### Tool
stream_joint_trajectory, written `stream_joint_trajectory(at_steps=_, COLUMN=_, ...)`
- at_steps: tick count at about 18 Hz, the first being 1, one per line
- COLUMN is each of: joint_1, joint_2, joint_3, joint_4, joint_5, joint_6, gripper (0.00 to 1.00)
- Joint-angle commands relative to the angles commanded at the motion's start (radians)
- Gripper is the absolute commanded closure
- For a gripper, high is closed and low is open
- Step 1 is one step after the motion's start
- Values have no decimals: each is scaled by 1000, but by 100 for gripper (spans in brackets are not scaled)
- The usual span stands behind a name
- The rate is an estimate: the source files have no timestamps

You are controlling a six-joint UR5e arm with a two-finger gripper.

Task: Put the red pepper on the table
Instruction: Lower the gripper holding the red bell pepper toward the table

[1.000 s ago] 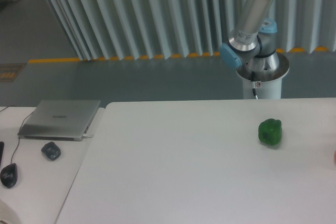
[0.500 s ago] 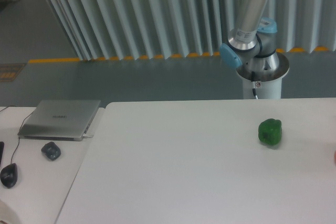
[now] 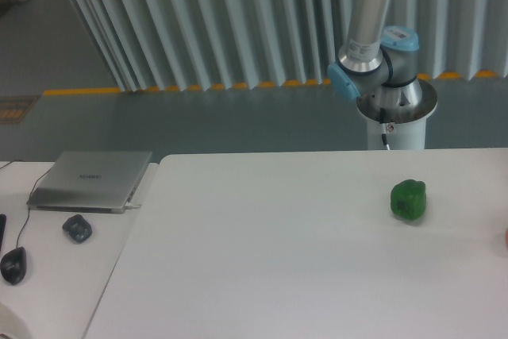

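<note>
The white table (image 3: 262,260) fills the lower frame. A thin reddish sliver (image 3: 506,235) shows at the frame's right edge at table height. The rest of it is cut off, so I cannot tell whether it is the red pepper. Of the arm I see only the base (image 3: 395,113) behind the table's far edge and a silver link (image 3: 367,13) rising out of the top of the frame. The gripper is out of view.
A green bell pepper (image 3: 409,200) stands on the table at the right. On the adjoining desk at the left lie a closed laptop (image 3: 91,180), a dark mouse (image 3: 77,229) and a second mouse (image 3: 13,264) with a cable.
The arm's silver link has swung leftward and stands more upright, and its blue elbow joint has shifted slightly left. The green pepper and the desk items have not moved.
</note>
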Motion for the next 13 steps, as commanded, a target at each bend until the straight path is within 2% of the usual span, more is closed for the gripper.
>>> stream_joint_trajectory(at_steps=2, joint_1=-41, joint_2=3, joint_3=-15, joint_4=28, joint_5=0, joint_6=-57, gripper=83)
stream_joint_trajectory(at_steps=5, joint_1=-63, joint_2=3, joint_3=-20, joint_4=57, joint_5=-8, joint_6=-135, gripper=83)
stream_joint_trajectory(at_steps=7, joint_1=-104, joint_2=2, joint_3=-26, joint_4=98, joint_5=0, joint_6=-215, gripper=83)
stream_joint_trajectory(at_steps=9, joint_1=-129, joint_2=3, joint_3=-64, joint_4=150, joint_5=8, joint_6=-243, gripper=83)
stream_joint_trajectory(at_steps=10, joint_1=-131, joint_2=9, joint_3=-80, joint_4=182, joint_5=37, joint_6=-244, gripper=83)
stream_joint_trajectory(at_steps=11, joint_1=-163, joint_2=8, joint_3=-98, joint_4=219, joint_5=90, joint_6=-244, gripper=83)
stream_joint_trajectory(at_steps=13, joint_1=-186, joint_2=-3, joint_3=-101, joint_4=230, joint_5=149, joint_6=-246, gripper=83)
